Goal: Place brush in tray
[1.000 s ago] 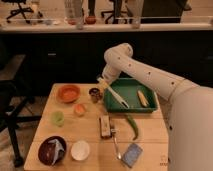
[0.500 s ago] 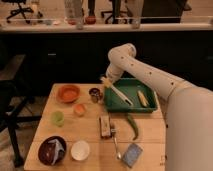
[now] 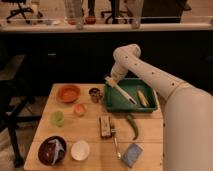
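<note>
We cannot make out the gripper (image 3: 112, 82) clearly: it merges with the pale arm (image 3: 150, 75) at the tray's upper left corner. Its fingers are clamped together on the upper end of the brush (image 3: 121, 92). The brush runs from that grip toward 4 o'clock, slanting down across the inside of the tray (image 3: 150, 108); we cannot tell whether its lower end touches the tray floor. The robot's body is cut off at the right and bottom edges.

We count one green tray, at the upper right of the table, with one yellow item (image 3: 142, 97) lying in it toward its right side. On the table we count one orange bowl (image 3: 68, 93), one small dark cup (image 3: 94, 93), one brown block (image 3: 105, 125), one fork (image 3: 115, 142), one green pepper (image 3: 132, 126), one blue packet (image 3: 131, 154), one white bowl (image 3: 80, 149) and one dark red bowl (image 3: 52, 149), whose contents we cannot identify.
</note>
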